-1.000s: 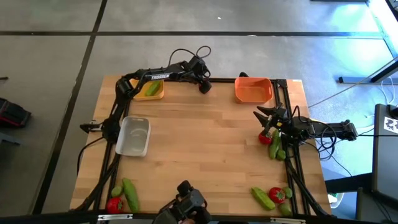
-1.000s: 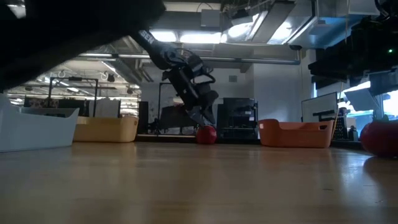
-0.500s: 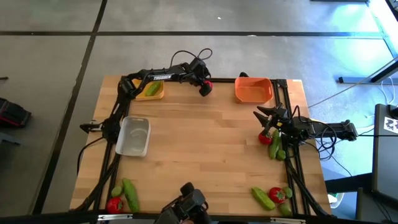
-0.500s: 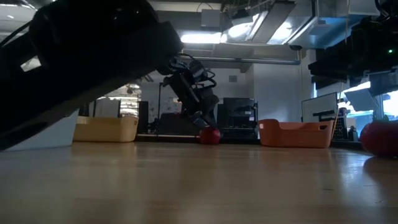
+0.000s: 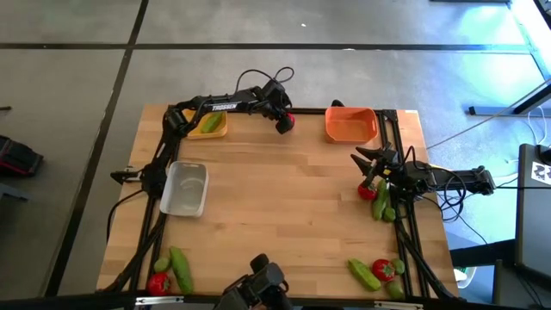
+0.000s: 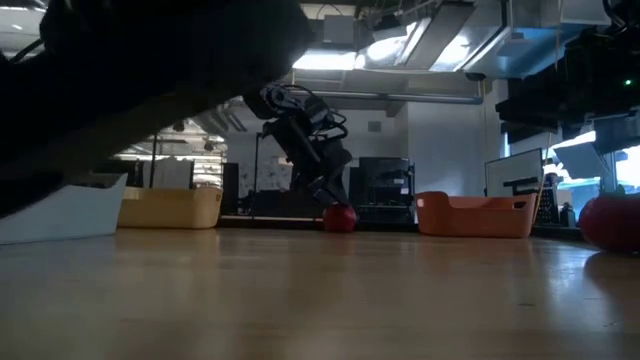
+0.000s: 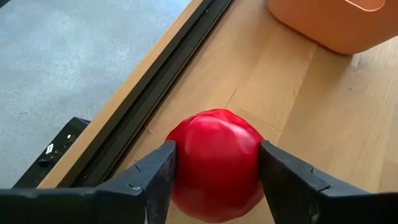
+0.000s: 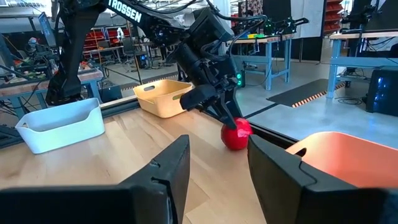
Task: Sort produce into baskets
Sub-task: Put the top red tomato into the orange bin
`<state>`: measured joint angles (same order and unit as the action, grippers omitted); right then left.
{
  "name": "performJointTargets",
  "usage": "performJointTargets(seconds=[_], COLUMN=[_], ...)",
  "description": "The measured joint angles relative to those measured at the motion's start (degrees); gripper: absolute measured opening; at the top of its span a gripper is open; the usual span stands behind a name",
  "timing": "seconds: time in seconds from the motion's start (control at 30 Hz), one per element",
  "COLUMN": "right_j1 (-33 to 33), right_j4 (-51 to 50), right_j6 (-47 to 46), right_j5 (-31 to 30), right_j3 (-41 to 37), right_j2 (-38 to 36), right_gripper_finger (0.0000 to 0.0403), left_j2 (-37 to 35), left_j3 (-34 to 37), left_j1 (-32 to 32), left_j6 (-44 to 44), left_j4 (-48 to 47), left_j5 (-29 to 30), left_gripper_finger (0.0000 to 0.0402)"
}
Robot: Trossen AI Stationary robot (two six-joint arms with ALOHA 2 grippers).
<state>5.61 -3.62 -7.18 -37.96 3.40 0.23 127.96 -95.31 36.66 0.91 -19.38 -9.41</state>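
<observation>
A smooth, glossy round red piece (image 7: 215,164) is clamped between the left gripper (image 5: 285,121) fingers, right by the table's top edge rail, near the orange bin (image 5: 350,124). The right gripper (image 5: 368,169) is held apart mid-right.

A robotics lab or workshop: concrete floor (image 5: 69,77), workbenches (image 8: 292,37), equipment racks (image 6: 385,185) and ceiling ducting (image 6: 400,95).

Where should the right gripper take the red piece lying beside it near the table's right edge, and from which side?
Judging by the high view: grip the red piece across its round middle, coming straight down. A green piece lies close on its outer side, so set the right gripper with its fingers clear of that neighbour.
</observation>
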Motion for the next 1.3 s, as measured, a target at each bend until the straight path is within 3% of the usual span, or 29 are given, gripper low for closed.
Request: performJointTargets(seconds=[0.7, 1.3], right_j1=[0.0, 0.02], right_j4=[-0.28, 0.11], right_j6=[0.0, 0.0], right_j5=[0.03, 0.27], right_j3=[-0.02, -0.07], right_j2=[0.02, 0.0], right_gripper_finger=[0.0154, 0.0154], left_j2=[-7.3, -8.13], left_j3=[0.2, 0.0], left_j1=[-6.07, -9.49], left_j6=[0.79, -2.49], left_j4=[-1.11, 13.57], left_j5=[0.74, 0.87], left_gripper_finger=[0.0196, 0.0197])
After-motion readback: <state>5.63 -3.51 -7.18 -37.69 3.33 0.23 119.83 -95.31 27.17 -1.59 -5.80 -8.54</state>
